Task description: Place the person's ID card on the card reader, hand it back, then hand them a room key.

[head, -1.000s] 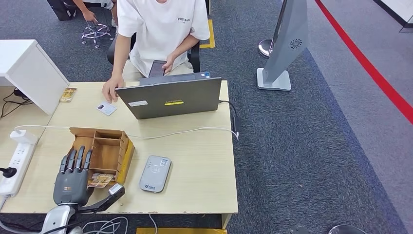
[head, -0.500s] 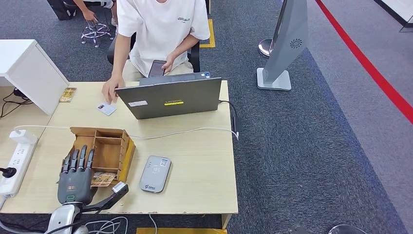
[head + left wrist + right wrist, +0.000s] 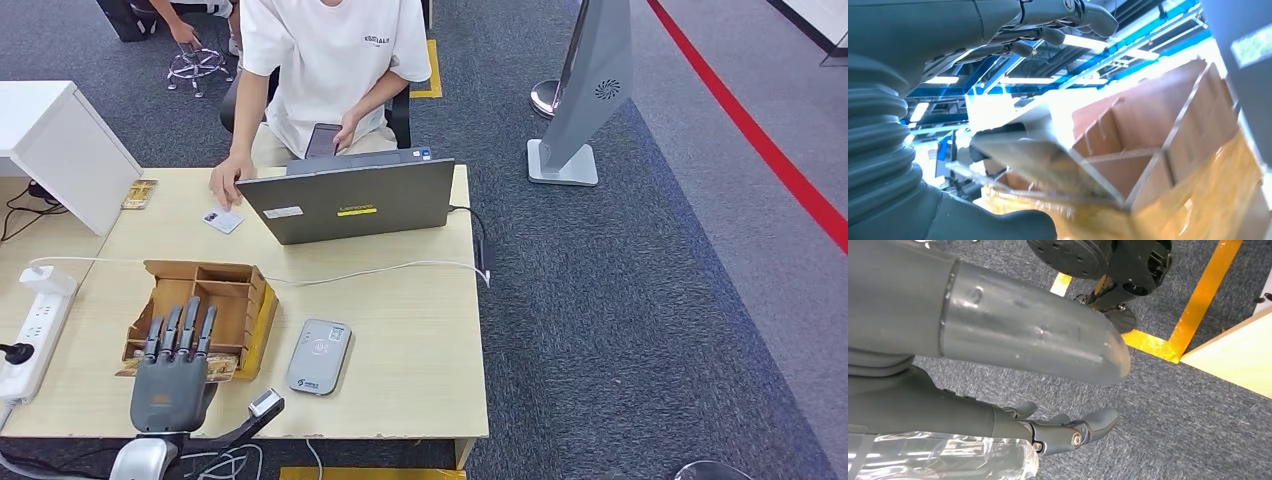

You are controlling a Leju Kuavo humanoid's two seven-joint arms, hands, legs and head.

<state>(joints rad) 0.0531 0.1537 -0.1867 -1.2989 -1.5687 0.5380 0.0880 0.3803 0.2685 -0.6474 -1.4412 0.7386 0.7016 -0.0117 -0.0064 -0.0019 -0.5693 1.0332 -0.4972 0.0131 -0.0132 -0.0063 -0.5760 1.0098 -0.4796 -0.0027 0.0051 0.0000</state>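
Observation:
My left hand lies flat over the front of the wooden compartment box, fingers straight and pointing away from me. Yellowish room key cards stick out from under it. In the left wrist view the fingers and thumb stand apart, with the box and cards between and beyond them. The grey card reader lies right of the box. The white ID card rests near the far edge under the person's hand. My right hand hangs over the carpet, holding nothing.
A grey laptop stands open at the far side with its cable running across the table. A power strip lies on the left. Another card sits at the far left corner. The seated person faces me.
My left hand has slid to the right and back toward me over the front of the box. The person's hand still rests on the ID card.

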